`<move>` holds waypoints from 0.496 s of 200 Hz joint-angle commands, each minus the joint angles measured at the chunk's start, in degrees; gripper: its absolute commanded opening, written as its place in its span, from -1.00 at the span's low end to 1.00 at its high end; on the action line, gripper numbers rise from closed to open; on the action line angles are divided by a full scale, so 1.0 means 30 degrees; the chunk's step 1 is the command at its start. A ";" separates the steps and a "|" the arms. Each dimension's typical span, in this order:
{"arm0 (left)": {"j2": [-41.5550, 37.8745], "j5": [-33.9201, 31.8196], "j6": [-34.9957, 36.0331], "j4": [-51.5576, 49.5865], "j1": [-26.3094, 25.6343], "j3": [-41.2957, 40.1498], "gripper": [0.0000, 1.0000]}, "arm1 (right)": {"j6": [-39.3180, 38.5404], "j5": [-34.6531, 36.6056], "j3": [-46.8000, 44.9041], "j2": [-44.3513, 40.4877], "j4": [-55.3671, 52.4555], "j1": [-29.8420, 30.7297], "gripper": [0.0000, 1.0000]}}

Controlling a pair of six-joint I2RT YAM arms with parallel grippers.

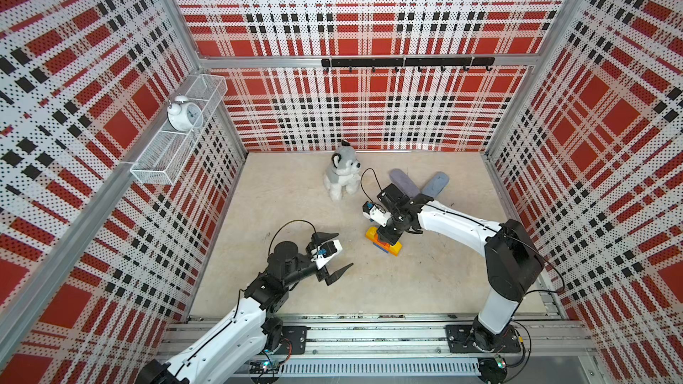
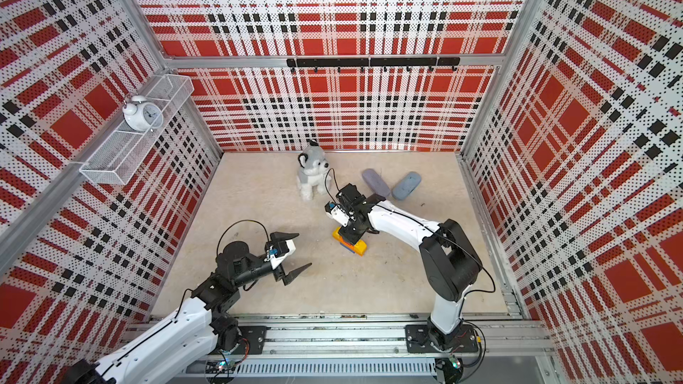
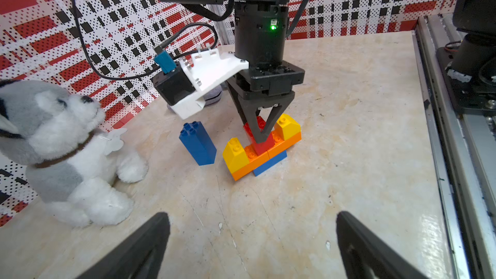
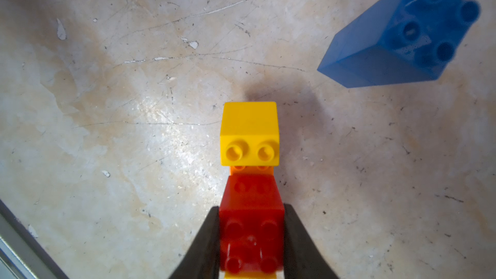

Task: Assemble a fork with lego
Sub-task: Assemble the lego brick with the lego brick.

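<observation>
Between right gripper (image 3: 260, 136) jaws: red brick (image 4: 251, 199), being squeezed on both sides, likely being pressed down onto crossbar (image 3: 281, 144) as middle prong. Yellow prongs (image 3: 234, 151) are flanking it. Blue base (image 3: 269, 162) is propping fork (image 3: 249, 161) upright on table (image 3: 349, 157), mid-floor. Tall blue brick (image 3: 200, 143) is standing just beside, not touching, probably waiting as handle. Left gripper (image 1: 343, 250) is hanging spread wide, empty, well apart, giving room.

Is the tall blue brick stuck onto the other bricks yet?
No, the tall blue brick stands alone, apart from the joined bricks.
</observation>
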 commanded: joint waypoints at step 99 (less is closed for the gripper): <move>-0.0151 -0.0548 0.0557 -0.0403 -0.0092 0.0525 0.97 | 0.2167 0.1323 -0.1793 0.1648 -0.1173 0.1211 -0.41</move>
